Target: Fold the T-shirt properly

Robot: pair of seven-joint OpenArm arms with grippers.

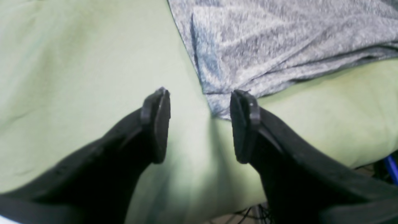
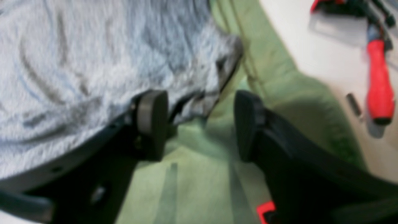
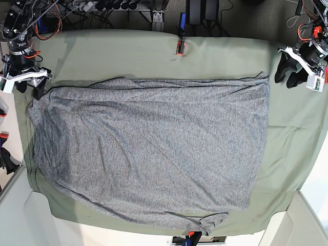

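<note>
The heather-grey T-shirt (image 3: 148, 148) lies spread flat on the olive-green cloth (image 3: 154, 56), with its top edge folded over in a straight line. My left gripper (image 3: 287, 77) hovers open just past the shirt's far right corner. In the left wrist view that corner (image 1: 217, 105) lies loose beyond the parted fingers of the left gripper (image 1: 200, 102). My right gripper (image 3: 29, 88) stands open at the shirt's far left corner. In the blurred right wrist view, a shirt corner (image 2: 199, 105) lies beyond the spread fingers of the right gripper (image 2: 200, 107), unclamped.
A red clip (image 3: 179, 47) sits at the cloth's back edge. A red-handled tool (image 2: 377, 84) lies on the white surface beside the cloth. Cables and equipment crowd the back of the table. The cloth's edges drop off at the front and sides.
</note>
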